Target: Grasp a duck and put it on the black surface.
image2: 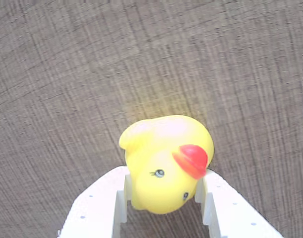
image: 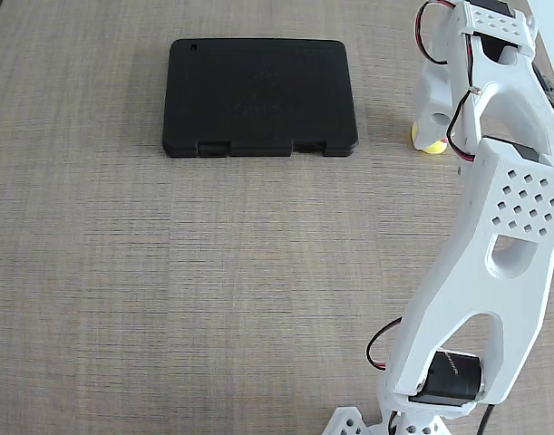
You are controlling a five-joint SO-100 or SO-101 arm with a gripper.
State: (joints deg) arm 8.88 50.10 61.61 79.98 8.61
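The duck [image2: 166, 161] sits between the two white fingers [image2: 116, 206] of the gripper [image2: 163, 198] in the wrist view, its head toward the camera, red-orange beak pointing up and to the right, both small dark eyes visible, and its rounded yellow body reaching out past the fingertips over the table [image2: 67, 74]. The jaws stand apart by the width of the duck's head, with the pads right at its sides, so they appear closed on it, though firm contact on the left side cannot be told for certain. In the fixed view only a small yellow patch of the duck [image: 431, 143] shows at the foot of the gripper [image: 437, 127], low against the wood-grain table [image: 168, 272]; whether it rests on the table or is just lifted cannot be told. The black surface [image: 258, 95] lies to the left of the duck, well apart from it, flat on the table with its notched long edge toward the camera. The white arm [image: 494, 254] rises from the lower right of the fixed view and bends over toward the duck
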